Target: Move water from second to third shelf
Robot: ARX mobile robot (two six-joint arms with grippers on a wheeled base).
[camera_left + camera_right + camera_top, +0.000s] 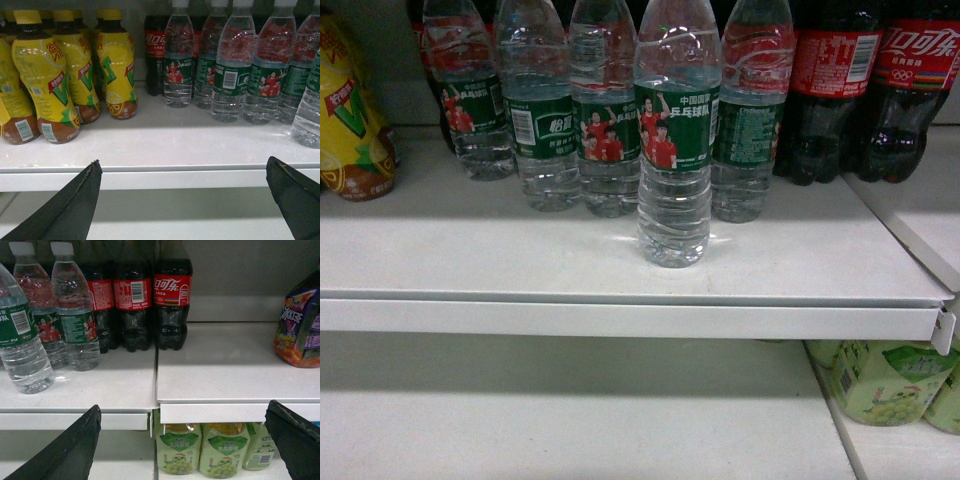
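Nearest the head camera stands the water bottle (673, 140), alone in front of a row of four like bottles (604, 110), near the front edge of the white shelf (620, 300). Cola bottles (875, 85) stand right of that row, yellow tea bottles (60, 75) to its left. Both claws are released, holding nothing: the left gripper (185, 200) and right gripper (182, 440) sit before the shelf edge. Green drink bottles (200, 450) stand on the shelf below.
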